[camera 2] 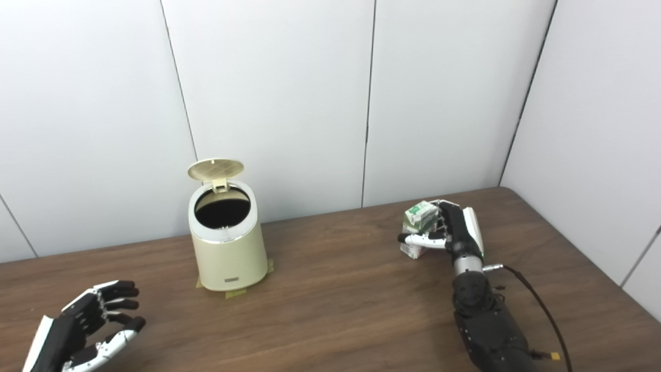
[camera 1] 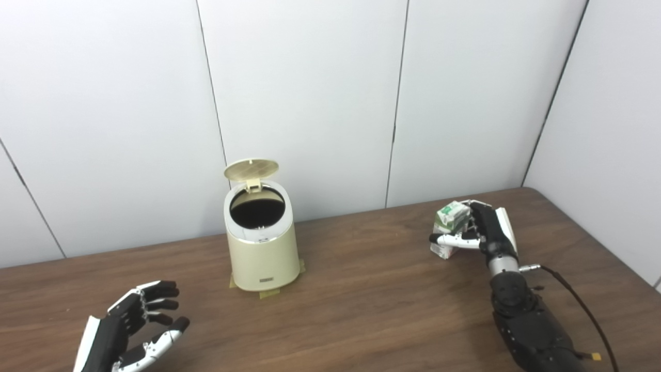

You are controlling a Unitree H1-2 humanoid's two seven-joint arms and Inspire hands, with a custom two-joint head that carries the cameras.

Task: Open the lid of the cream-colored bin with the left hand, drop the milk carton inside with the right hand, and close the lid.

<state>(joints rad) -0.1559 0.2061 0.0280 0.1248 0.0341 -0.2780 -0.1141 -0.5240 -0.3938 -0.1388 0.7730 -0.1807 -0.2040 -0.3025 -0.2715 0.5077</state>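
The cream-colored bin point(camera 1: 262, 253) stands upright on the wooden table point(camera 1: 361, 310), left of centre. Its round lid point(camera 1: 251, 169) is tipped up at the back, so the dark inside shows. A green and white milk carton point(camera 1: 451, 227) stands on the table at the right. My right hand point(camera 1: 480, 227) is wrapped around it, thumb across the front and fingers behind it. My left hand point(camera 1: 135, 323) is held above the table at the front left, well apart from the bin, fingers spread and holding nothing.
Tape strips point(camera 1: 268, 293) hold the bin's base to the table. White wall panels point(camera 1: 310, 103) rise just behind the table. The table's right edge point(camera 1: 599, 243) runs close to my right arm, whose black cable point(camera 1: 578, 299) trails over the wood.
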